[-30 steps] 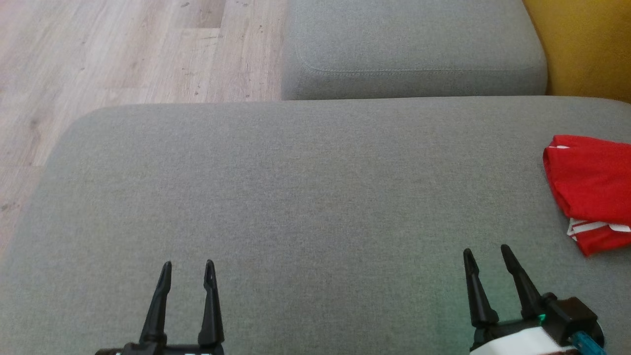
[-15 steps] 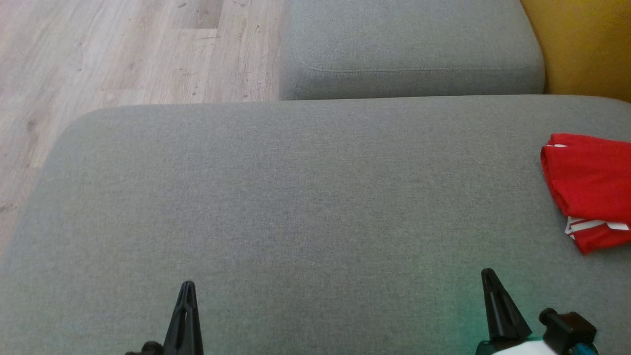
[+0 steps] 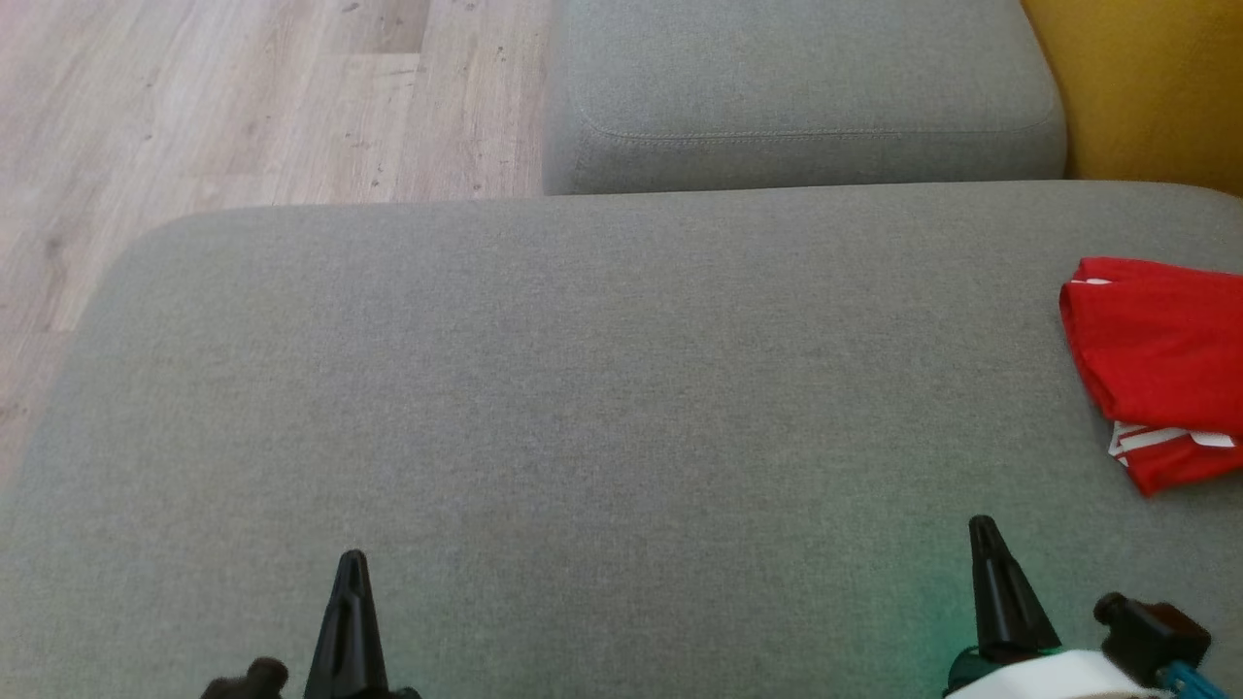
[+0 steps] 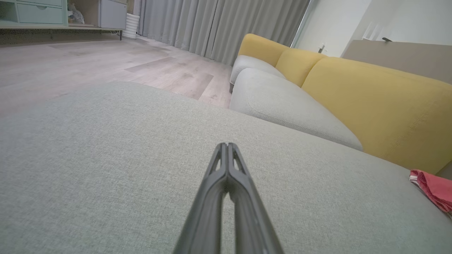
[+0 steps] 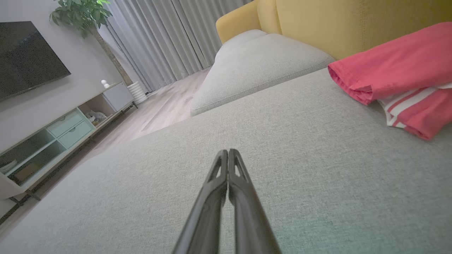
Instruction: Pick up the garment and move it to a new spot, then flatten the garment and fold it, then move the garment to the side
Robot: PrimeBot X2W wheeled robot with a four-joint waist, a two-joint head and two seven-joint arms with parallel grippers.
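The garment (image 3: pixel 1160 364) is red with white stripes and lies folded at the right edge of the big grey cushion (image 3: pixel 583 388). It appears in the right wrist view as the garment (image 5: pixel 399 74) at the upper right, and in the left wrist view as a small piece of the garment (image 4: pixel 432 188) at the far right. My left gripper (image 3: pixel 352 563) sits at the cushion's near edge, shut and holding nothing; its fingers (image 4: pixel 226 165) press together. My right gripper (image 3: pixel 983 529) is shut and empty too, well short of the garment, its fingers (image 5: pixel 227 169) closed.
A second grey seat cushion (image 3: pixel 806 87) lies beyond the big one, with the yellow backrest (image 3: pixel 1156 87) to the right. Wooden floor (image 3: pixel 243 107) lies to the left. A TV cabinet (image 5: pixel 53 137), curtains and a plant stand far off.
Both grippers went from open to shut, with nothing caught, and drew back slightly toward the near edge. The garment lies where it was.
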